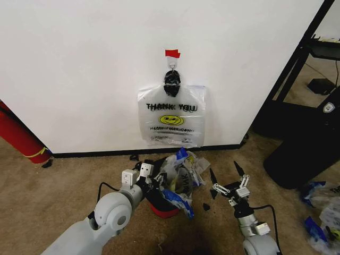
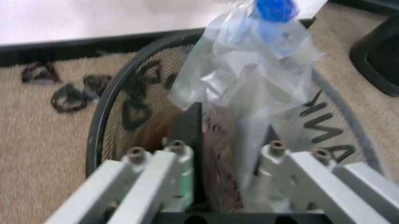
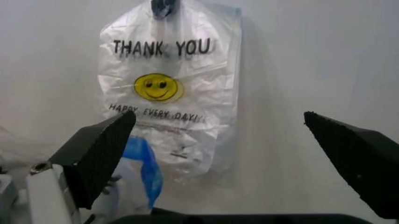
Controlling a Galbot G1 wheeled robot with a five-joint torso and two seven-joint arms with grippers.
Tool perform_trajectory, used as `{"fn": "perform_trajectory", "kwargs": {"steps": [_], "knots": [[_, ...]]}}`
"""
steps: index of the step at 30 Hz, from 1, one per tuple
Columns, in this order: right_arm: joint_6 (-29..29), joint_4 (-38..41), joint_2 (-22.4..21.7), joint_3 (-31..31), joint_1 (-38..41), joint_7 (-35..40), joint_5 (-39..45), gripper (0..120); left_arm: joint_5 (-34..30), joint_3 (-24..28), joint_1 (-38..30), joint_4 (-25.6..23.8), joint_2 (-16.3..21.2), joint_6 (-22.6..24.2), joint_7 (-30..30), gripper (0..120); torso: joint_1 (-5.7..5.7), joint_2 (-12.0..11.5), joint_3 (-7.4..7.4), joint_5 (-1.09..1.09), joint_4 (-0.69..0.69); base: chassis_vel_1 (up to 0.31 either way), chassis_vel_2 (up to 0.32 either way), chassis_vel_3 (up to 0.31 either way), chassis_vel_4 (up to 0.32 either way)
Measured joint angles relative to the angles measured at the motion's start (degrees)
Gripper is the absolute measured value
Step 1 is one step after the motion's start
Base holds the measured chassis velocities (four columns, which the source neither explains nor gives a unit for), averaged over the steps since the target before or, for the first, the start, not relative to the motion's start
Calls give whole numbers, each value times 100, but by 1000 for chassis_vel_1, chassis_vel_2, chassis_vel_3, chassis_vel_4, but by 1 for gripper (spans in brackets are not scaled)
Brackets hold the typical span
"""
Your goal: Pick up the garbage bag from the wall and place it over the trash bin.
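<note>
thin plastic garbage bag (image 1: 180, 178) pinched by left gripper (image 2: 227, 156) fingers, draped over trash bin (image 1: 162, 207) rim; right gripper (image 1: 227, 183) fingers spread, moving beside.

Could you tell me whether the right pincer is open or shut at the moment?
Open: the right pincer shows its black fingers spread wide apart, nothing between them.

Several smiley bags (image 1: 171, 116) (image 1: 183, 175), one bin (image 1: 162, 204), two grippers (image 1: 150, 178) (image 1: 227, 174).

Trash bin (image 1: 162, 208) mostly hidden under garbage bag (image 1: 183, 178).
</note>
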Motion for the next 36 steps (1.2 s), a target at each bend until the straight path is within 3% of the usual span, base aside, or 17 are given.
{"fn": "perform_trajectory", "kwargs": {"steps": [4, 10, 17, 18, 22, 25, 36], "knots": [[-300, 68, -64, -185, -2, 3, 364, 100, 0, -67, 80, 83, -65, -31, -1, 0, 0, 0, 0, 0, -1, 0, 0, 0, 0], [-1106, 424, -289, -423, -21, 2, 1194, 100, 9, -124, 156, 189, -126, -132, 30, 0, 0, 0, 0, 0, -1, 0, 0, 0, 0], [-3612, 1590, -1157, -643, 152, 408, 2751, 100, 28, 69, -62, 281, -126, -192, 125, 0, 0, 0, 0, 0, 1, 0, 0, 0, 0], [-3612, 1590, -1157, -643, 152, 408, 2751, 100, 28, 69, -62, 281, -126, -192, 125, 0, 0, 0, 0, 0, 1, 0, 0, 0, 0], [-5153, 1884, -1639, -745, 581, 535, 3379, 100, 35, 302, -299, 350, -140, -195, 194, 0, 0, 0, 0, 0, -4, 0, 0, 0, 0], [-6040, 1843, -1798, -880, 1083, 441, 3832, 100, 48, 374, -386, 392, -183, -195, 204, 0, 0, 0, 0, 1, 1, 0, 0, 0, 0], [-7593, 648, -1484, -1270, 2592, -392, 4334, 100, 302, 293, -298, 415, -155, -253, 256, 0, 1, -1, 1, 1, 0, 0, 0, 0, 0]]}}
